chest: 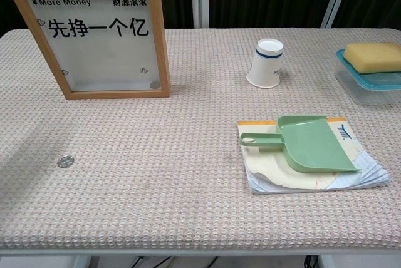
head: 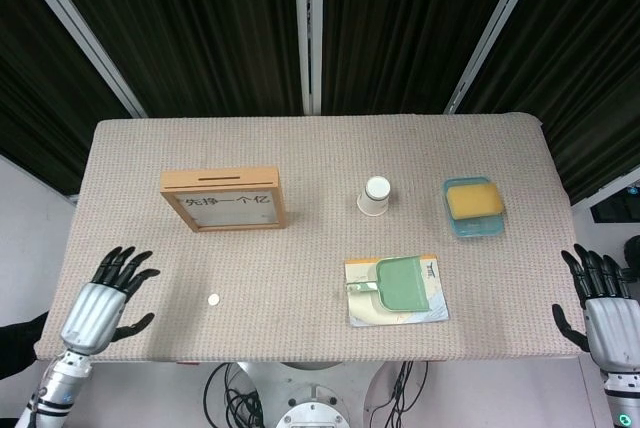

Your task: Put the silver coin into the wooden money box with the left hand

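Observation:
The silver coin (head: 213,299) lies flat on the woven table cover, front left; the chest view shows the coin (chest: 65,161) near the left edge. The wooden money box (head: 224,199) stands upright behind it, its slot on top, with the printed glass front of the box (chest: 94,36) facing the robot. My left hand (head: 100,298) hovers over the table's front-left corner, left of the coin, fingers spread and empty. My right hand (head: 600,313) hangs off the table's right edge, fingers apart, holding nothing. Neither hand shows in the chest view.
A white paper cup (head: 375,195) stands upside down mid-table. A yellow sponge in a clear blue tray (head: 474,206) sits at the right. A green dustpan (head: 400,283) lies on a booklet (chest: 313,168) at the front right.

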You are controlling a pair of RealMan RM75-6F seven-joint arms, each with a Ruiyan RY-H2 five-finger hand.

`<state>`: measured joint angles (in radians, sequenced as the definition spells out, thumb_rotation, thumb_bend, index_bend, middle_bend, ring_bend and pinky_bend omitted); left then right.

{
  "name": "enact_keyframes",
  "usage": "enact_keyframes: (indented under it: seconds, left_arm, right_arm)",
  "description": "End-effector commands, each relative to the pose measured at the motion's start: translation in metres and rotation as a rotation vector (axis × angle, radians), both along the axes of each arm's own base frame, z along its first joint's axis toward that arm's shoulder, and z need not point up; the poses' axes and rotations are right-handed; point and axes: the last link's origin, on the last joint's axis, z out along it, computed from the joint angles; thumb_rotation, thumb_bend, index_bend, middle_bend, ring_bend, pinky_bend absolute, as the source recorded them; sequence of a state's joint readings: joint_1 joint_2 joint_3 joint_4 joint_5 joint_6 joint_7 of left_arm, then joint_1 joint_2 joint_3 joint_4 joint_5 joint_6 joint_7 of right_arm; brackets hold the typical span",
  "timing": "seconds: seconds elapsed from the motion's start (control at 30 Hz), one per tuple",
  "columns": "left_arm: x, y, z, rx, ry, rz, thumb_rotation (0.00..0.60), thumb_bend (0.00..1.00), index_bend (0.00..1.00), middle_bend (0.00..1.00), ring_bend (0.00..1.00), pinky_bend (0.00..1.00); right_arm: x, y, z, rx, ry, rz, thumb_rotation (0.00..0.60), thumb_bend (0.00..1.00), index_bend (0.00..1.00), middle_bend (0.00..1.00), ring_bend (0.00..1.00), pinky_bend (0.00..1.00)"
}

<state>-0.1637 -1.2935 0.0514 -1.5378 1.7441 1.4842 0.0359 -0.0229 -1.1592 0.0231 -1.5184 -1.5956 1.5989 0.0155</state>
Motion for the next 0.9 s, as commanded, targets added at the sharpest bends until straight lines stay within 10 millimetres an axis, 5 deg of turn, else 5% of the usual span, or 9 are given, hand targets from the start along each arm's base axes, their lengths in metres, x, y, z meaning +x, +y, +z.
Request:
enact_keyframes:
  seconds: [0.03,0.3,0.9]
  left_arm:
    - [0.006,0.003,-0.027,-0.077,-0.018,-0.020,0.600,0.19,0.31,0.11,0.03,0.07]
    - [0.008,0.005,-0.071,-0.133,-0.002,-0.038,0.600,0.20,0.35,0.11,0.03,0.07]
    - [-0.001,0.026,-0.118,-0.200,-0.002,-0.005,0.600,0.27,0.42,0.12,0.02,0.07]
  right_arm:
    - [-0.001,0.001,0.000,0.001,0.002,-0.003,0.600,0.33,0.00,0.00,0.00,0.00]
    - [-0.009,0.004,0.001,0.001,0.002,-0.028,0.600,0.33,0.00,0.00,0.00,0.00]
    - [-0.018,0.006,0.007,-0.021,0.007,-0.058,0.600,0.33,0.00,0.00,0.00,0.00]
